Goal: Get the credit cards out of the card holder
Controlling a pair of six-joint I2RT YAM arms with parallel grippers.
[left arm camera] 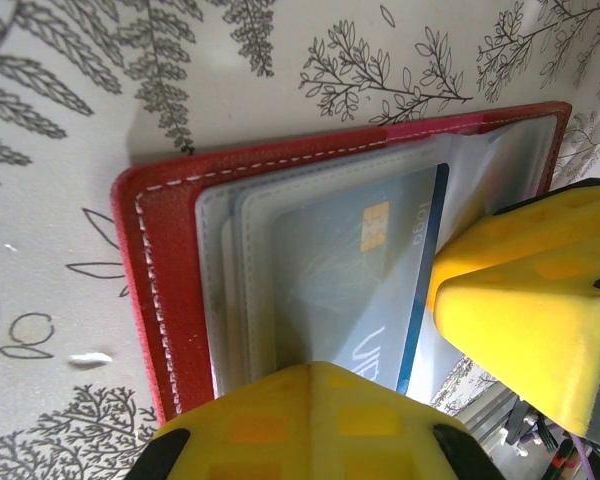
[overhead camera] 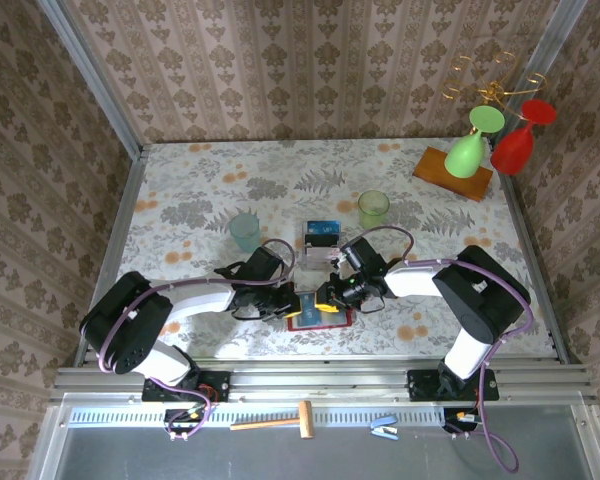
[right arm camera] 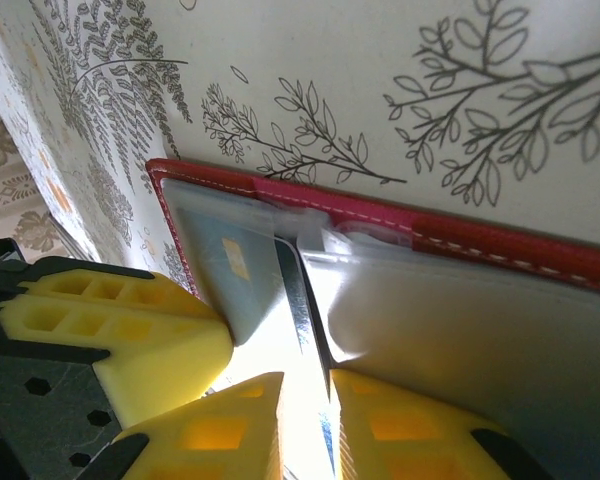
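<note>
My closed left gripper (left arm camera: pixel 310 425) pressing one red folding card holder (left arm camera: pixel 162 290) | my right gripper (right arm camera: pixel 305 430) closing at its card's edge (right arm camera: pixel 292 300) | one blue card (left arm camera: pixel 345 290) sitting inside

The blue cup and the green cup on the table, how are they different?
The blue cup is pale blue; the green cup is yellowish green. The blue cup stands left of the clear box; the green cup stands right of it. The blue cup is nearer the front; the green cup is farther back. Both are see-through and stand upright with the open end up.
</note>
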